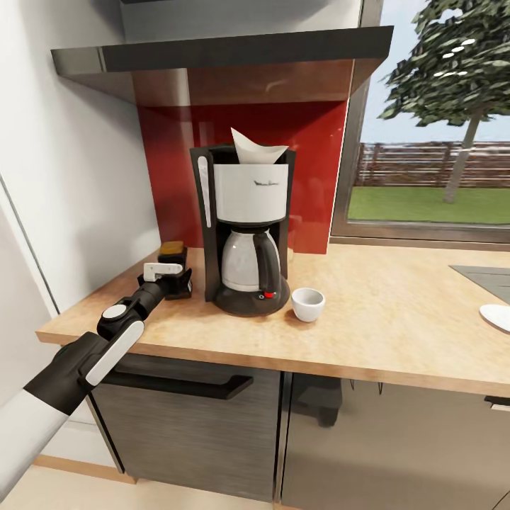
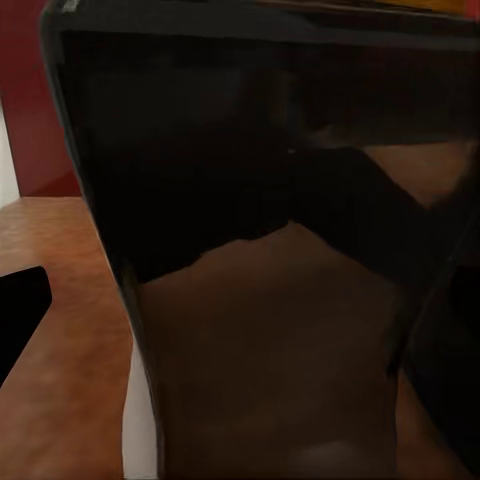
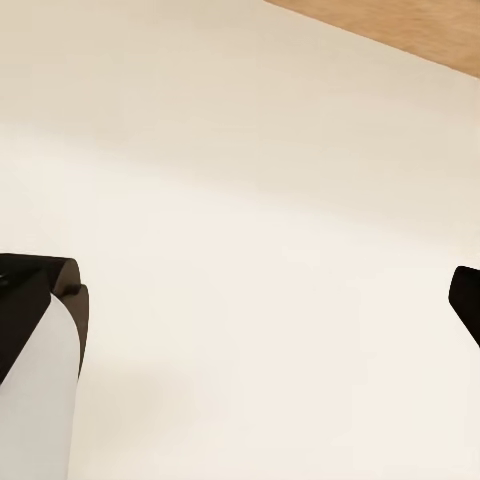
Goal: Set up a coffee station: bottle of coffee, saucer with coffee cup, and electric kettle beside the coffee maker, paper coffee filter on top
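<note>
The black-and-white coffee maker stands on the wooden countertop against the red backsplash, with a white paper filter sticking out of its top. A white coffee cup sits on the counter just right of it. The dark coffee bottle with an amber cap stands on the counter to the left of the maker, its body very close in the left wrist view. My left gripper is open around it, one finger standing apart from the glass. A white saucer lies at the far right. My right gripper is open over a cream surface.
A kitchen shelf overhangs the coffee maker. A sink is set into the counter at the right, below a window. A white wall borders the counter on the left. Dark cabinet drawers run beneath.
</note>
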You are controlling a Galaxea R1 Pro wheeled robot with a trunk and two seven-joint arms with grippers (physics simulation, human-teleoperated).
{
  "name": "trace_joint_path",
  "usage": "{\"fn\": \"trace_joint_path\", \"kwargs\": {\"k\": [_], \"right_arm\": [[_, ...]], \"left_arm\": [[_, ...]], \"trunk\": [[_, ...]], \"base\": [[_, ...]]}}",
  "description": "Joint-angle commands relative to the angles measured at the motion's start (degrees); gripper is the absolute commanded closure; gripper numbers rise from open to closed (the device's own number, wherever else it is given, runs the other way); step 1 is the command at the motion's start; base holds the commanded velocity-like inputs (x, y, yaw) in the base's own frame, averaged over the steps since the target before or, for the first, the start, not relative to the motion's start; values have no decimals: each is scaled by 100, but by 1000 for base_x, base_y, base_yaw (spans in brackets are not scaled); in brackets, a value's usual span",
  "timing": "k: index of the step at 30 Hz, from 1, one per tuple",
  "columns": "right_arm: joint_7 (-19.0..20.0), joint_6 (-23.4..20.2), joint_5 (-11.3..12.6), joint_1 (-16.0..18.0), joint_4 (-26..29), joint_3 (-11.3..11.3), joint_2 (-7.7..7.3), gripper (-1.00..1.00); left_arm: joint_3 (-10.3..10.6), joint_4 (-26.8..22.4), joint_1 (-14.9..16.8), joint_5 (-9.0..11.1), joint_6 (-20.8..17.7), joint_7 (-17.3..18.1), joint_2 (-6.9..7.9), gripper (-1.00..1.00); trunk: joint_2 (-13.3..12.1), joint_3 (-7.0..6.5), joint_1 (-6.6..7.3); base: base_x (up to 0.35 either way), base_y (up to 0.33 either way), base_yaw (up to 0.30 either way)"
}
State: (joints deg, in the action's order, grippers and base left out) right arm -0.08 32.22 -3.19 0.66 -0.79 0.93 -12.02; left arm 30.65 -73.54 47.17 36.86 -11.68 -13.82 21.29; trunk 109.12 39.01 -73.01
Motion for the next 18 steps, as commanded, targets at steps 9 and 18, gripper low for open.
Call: {"fn": "trace_joint_path", "kwargs": {"k": [9, 18], "right_arm": [[-1, 21, -24, 5, -9, 4, -2, -100], [-1, 21, -24, 4, -9, 4, -2, -100]], "left_arm": [[20, -11, 7, 50, -9, -51, 7, -100], [20, -11, 8, 51, -9, -51, 7, -100]], "trunk": [[3, 6, 1], [3, 6, 1]], "base": [[-137, 0, 0], [-177, 0, 0]]}}
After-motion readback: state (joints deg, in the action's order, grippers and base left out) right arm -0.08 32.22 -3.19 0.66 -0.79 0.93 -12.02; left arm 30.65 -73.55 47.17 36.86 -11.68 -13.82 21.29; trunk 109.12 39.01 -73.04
